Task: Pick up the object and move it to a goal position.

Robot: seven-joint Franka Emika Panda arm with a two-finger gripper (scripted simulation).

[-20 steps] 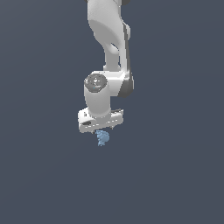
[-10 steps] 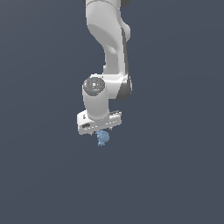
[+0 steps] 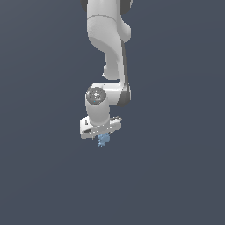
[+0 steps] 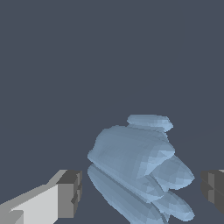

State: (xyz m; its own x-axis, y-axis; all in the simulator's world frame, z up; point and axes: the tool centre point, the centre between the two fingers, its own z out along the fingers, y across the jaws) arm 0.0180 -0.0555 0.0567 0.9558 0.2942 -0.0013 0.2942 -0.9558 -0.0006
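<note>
Gripper [image 3: 103, 139] over the object [image 3: 103, 140]
Fingers [image 4: 70, 192] stand apart either side of it, contact unclear; its lower part is cut off; plain dark grey backdrop.

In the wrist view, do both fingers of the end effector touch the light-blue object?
No: a dark gap separates each finger from the light-blue object, so the end effector is open.

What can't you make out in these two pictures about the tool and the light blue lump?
- Exterior view: the tool fingers are only tiny tips either side of the object, too small to see clearly.
- Wrist view: both fingers stand apart from the object, but the frame edges crop them, so contact lower down is unclear.
- The object's lower end is cut off by the wrist view's edge.
- Neither view shows a goal marker or a surface.
</note>
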